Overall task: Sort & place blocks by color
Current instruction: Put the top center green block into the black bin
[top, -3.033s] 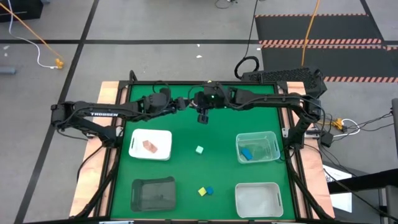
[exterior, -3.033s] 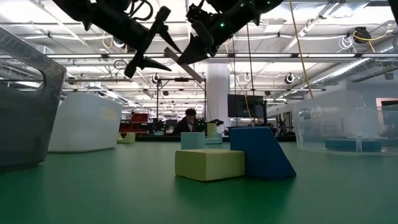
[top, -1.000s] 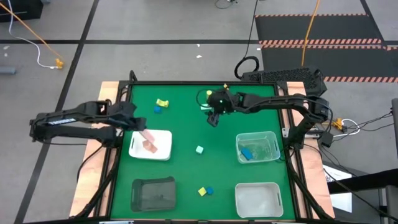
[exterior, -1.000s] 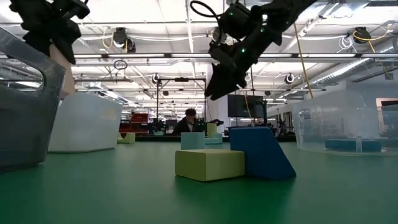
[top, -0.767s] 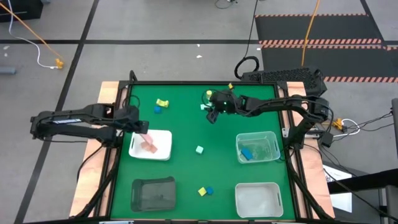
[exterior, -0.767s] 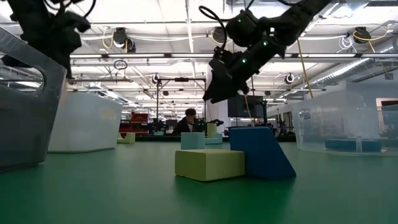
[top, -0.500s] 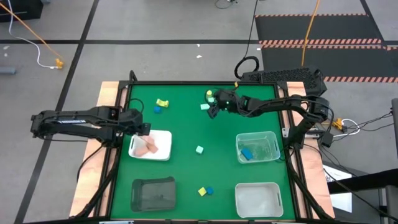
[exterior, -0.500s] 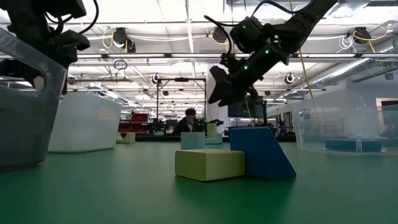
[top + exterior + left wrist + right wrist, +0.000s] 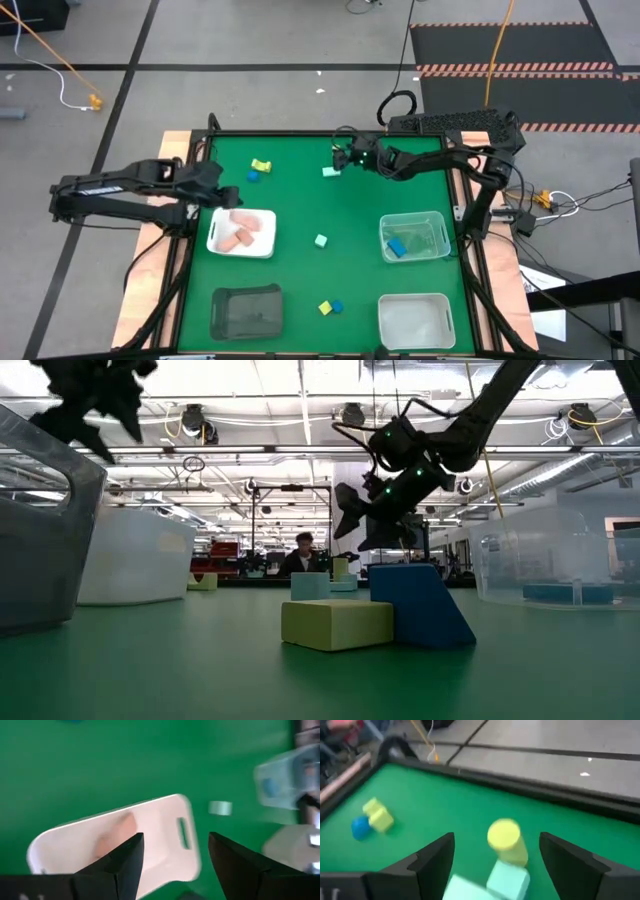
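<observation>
My left gripper (image 9: 228,196) is open and empty, just past the far left corner of the white tray (image 9: 262,243); its wrist view (image 9: 175,845) looks down on that tray. Three salmon blocks (image 9: 240,232) lie in the tray. My right gripper (image 9: 347,159) is open and empty at the far middle of the table. It hangs just above a mint block (image 9: 330,172) and beside a yellow cylinder (image 9: 506,839). A yellow block (image 9: 262,165) and a blue block (image 9: 254,176) lie at the far left. Another mint block (image 9: 320,240) lies mid-table. A yellow block (image 9: 325,308) and a blue block (image 9: 337,306) lie near the front.
A clear bin (image 9: 440,228) at the right holds a blue block (image 9: 398,246). A second clear bin (image 9: 415,320) stands at the front right and a dark tray (image 9: 247,312) at the front left. The table has a raised black rim (image 9: 300,134).
My left gripper came over the white tray with a salmon block. The block now lies in the tray beside the other two. The gripper has risen and drawn back toward the far left. My right gripper has moved toward the far edge, to the mint block and yellow cylinder.
</observation>
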You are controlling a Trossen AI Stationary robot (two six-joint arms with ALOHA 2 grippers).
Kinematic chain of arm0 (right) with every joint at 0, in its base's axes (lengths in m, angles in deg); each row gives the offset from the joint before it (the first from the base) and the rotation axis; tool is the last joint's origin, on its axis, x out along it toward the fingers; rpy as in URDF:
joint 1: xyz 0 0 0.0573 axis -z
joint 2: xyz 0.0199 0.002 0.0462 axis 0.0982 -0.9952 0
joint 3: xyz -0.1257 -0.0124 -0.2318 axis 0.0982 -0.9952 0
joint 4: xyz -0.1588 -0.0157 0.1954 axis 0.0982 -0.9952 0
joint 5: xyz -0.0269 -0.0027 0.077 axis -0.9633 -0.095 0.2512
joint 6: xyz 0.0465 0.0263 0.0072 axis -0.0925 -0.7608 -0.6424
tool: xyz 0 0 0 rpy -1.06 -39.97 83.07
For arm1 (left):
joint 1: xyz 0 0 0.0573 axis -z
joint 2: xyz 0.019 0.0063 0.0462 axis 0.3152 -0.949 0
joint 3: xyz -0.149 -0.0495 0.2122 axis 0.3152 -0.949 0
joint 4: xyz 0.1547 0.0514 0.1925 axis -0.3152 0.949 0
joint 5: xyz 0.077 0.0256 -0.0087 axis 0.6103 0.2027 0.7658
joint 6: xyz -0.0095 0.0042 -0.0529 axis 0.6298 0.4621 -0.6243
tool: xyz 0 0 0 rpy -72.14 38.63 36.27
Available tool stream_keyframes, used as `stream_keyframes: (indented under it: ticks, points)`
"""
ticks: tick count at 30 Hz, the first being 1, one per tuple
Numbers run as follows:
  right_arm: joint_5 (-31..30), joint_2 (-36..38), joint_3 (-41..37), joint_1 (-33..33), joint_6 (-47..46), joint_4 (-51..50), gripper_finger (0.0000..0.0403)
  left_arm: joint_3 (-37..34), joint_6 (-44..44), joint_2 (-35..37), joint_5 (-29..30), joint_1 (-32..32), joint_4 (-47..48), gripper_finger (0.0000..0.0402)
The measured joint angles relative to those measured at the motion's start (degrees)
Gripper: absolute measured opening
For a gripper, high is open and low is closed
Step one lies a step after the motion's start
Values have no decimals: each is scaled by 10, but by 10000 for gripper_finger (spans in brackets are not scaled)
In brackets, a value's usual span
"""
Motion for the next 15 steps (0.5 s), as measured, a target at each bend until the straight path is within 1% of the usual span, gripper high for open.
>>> stream_keyframes:
  ticks: [4,6,9,15]
  points:
    - [1,-16,0,11,-4,55,280,53,24,0,30,0,0,211]
    - [4,-26,4,17,-18,60,280,77,39,0,51,0,0,208]
    - [27,-39,10,24,-18,55,280,108,63,0,79,0,0,204]
    - [30,-80,39,20,59,55,279,149,102,0,115,0,0,204]
